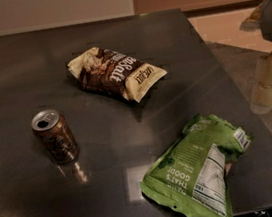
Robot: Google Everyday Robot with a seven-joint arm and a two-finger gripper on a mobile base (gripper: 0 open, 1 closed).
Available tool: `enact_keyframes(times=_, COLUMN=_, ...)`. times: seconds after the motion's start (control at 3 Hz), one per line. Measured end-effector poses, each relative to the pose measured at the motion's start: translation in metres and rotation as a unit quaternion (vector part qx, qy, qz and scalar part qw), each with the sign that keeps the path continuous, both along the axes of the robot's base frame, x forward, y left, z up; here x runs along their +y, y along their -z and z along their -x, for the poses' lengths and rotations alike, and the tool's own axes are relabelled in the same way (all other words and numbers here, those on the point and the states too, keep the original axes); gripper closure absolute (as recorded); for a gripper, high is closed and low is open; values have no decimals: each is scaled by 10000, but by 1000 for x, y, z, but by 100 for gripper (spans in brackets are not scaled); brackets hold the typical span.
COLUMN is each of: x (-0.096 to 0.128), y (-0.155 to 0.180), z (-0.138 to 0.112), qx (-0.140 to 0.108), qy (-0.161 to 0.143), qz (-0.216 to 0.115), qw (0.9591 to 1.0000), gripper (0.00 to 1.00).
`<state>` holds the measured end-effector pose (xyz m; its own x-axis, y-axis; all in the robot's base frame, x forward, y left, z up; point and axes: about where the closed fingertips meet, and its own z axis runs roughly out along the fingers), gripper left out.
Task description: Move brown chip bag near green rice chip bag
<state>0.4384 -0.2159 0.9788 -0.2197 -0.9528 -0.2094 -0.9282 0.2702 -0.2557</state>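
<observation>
The brown chip bag (117, 73) lies flat on the dark table (14, 67), a little behind its middle, with cream ends and white script. The green rice chip bag (200, 168) lies at the table's front right corner, its white label panel facing up and its lower end reaching the front edge. The two bags are apart, with bare tabletop between them. My gripper (271, 80) hangs at the right edge of the view, beyond the table's right side and above the floor, away from both bags and holding nothing.
A brown soda can (55, 136) stands upright at the left front of the table. The table's right edge runs diagonally past the green bag. Floor and a wall lie beyond.
</observation>
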Motion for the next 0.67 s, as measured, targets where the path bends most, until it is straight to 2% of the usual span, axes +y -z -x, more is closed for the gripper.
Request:
enact_keyframes(times=0.33, x=2, y=-1, z=-4, qx=-31, qy=-6, qz=-15, qw=10000, gripper=0)
enact_keyframes(times=0.67, x=15, y=1, z=-25, qx=-60, qy=-15, qz=-93, qw=9999, gripper=0)
